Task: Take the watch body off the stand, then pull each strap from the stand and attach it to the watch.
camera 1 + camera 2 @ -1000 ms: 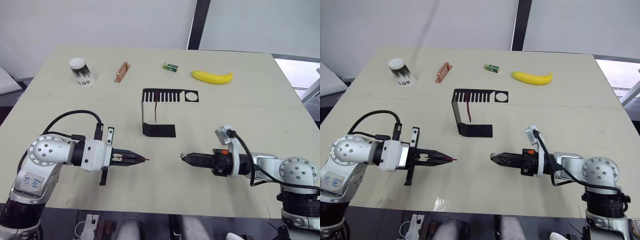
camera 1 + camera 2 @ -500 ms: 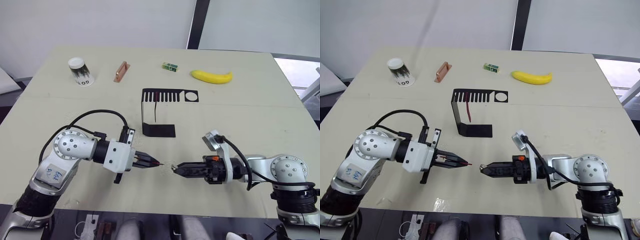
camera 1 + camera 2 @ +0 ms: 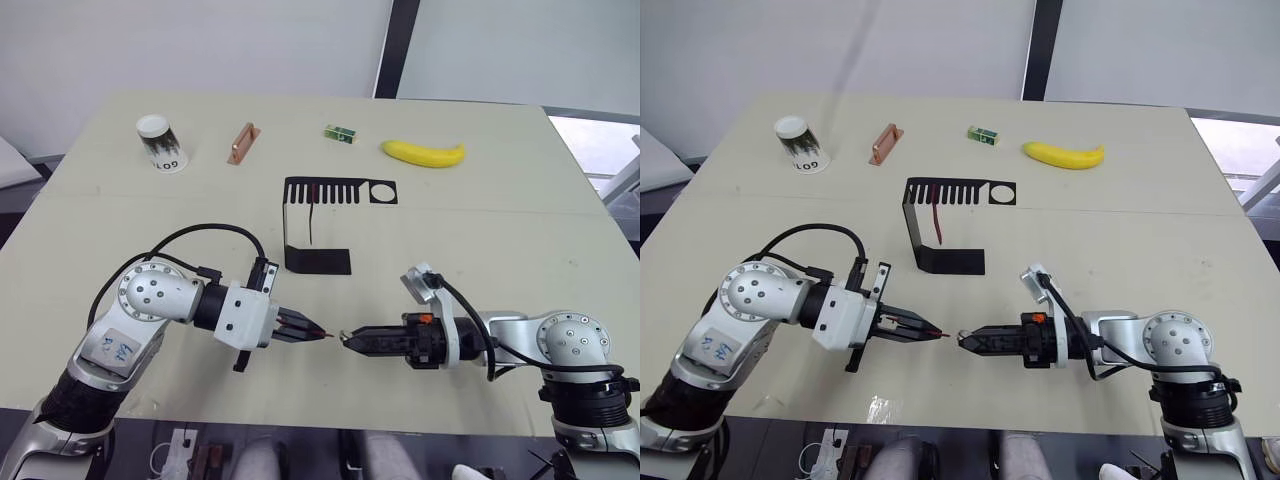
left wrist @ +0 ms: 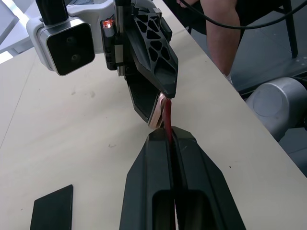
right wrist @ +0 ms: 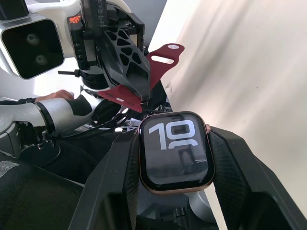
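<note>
On your left, the left gripper (image 3: 322,333) has its fingers pressed together on a dark red strap (image 4: 167,120), whose tip pokes out toward the middle of the table (image 3: 520,250). Just right of it, almost tip to tip, the right gripper (image 3: 344,337) pinches the watch body (image 5: 175,150) between its two fingers, screen facing its wrist camera. In the left wrist view the strap's end meets the edge of the watch body. Both grippers sit near the table's near edge, in front of the stand (image 3: 318,228). The stand is upright mid-table, with the second strap (image 3: 313,217) hanging from its slotted top plate. Along the far side you have a cup (image 3: 161,143), a copper-coloured block (image 3: 242,142), a small green block (image 3: 340,133) and a banana (image 3: 423,153).
</note>
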Robot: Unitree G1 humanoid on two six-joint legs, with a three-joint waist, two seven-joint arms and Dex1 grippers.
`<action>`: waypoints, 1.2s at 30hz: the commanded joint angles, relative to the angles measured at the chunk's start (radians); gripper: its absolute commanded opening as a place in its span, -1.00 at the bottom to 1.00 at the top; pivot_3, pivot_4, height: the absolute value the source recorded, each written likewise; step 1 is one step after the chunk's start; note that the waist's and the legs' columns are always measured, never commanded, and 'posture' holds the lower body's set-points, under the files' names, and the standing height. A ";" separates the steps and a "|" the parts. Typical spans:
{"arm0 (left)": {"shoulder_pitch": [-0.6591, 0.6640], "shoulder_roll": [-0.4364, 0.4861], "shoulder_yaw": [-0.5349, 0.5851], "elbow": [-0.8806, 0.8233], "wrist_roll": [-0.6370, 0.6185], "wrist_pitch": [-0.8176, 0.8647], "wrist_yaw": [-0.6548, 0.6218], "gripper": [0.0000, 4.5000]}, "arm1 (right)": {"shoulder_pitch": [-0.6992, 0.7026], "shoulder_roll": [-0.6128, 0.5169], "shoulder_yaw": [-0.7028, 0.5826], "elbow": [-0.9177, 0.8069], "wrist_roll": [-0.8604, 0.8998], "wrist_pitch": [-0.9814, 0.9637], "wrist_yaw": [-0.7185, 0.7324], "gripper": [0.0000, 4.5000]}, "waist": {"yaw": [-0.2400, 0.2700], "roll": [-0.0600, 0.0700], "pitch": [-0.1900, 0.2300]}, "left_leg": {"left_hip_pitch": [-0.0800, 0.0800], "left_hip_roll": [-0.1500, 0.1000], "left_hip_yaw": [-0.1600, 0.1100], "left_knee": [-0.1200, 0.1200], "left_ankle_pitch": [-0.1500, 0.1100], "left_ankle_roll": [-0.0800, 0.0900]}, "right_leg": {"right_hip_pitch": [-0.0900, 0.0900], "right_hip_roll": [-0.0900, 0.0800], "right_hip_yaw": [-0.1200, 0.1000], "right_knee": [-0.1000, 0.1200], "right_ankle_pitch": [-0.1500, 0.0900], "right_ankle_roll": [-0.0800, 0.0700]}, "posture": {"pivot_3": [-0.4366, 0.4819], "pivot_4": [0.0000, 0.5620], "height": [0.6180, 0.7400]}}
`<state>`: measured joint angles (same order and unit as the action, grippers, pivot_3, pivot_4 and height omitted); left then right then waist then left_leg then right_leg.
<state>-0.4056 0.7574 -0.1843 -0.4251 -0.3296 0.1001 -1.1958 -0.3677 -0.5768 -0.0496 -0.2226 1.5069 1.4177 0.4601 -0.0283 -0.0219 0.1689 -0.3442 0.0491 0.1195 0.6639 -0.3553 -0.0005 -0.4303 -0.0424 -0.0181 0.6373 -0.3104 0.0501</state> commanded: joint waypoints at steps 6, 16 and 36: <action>-0.017 -0.012 -0.019 -0.012 0.022 -0.024 -0.002 -1.00 | -0.001 -0.011 0.001 -0.012 0.020 -0.012 -0.026 -0.30 | -0.001 0.000 0.000 | 0.000 0.000 0.000 0.000 0.000 0.000 | 0.000 0.000 0.000 0.000 0.000 0.000 | -0.05 -0.47 0.99; -0.017 -0.020 -0.034 -0.011 0.029 -0.029 -0.004 -1.00 | 0.004 -0.004 0.004 -0.015 0.022 -0.018 -0.046 -0.30 | -0.001 0.000 0.000 | 0.000 0.000 0.000 0.000 0.000 0.000 | 0.000 0.000 0.000 0.000 0.000 0.000 | -0.05 -0.47 0.99; 0.006 -0.031 -0.043 0.009 0.080 -0.061 0.004 -1.00 | 0.023 -0.012 0.010 -0.033 0.032 -0.023 -0.058 -0.30 | 0.000 0.000 0.000 | 0.000 0.000 0.000 0.001 0.000 0.000 | 0.000 0.000 0.000 0.001 0.000 0.000 | -0.05 -0.47 0.99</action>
<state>-0.4051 0.7264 -0.2224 -0.4131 -0.2521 0.0518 -1.1948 -0.3459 -0.5790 -0.0419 -0.2237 1.5102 1.3999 0.4070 -0.0285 -0.0219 0.1689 -0.3443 0.0491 0.1195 0.6645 -0.3552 -0.0004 -0.4304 -0.0424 -0.0182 0.6380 -0.3104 0.0502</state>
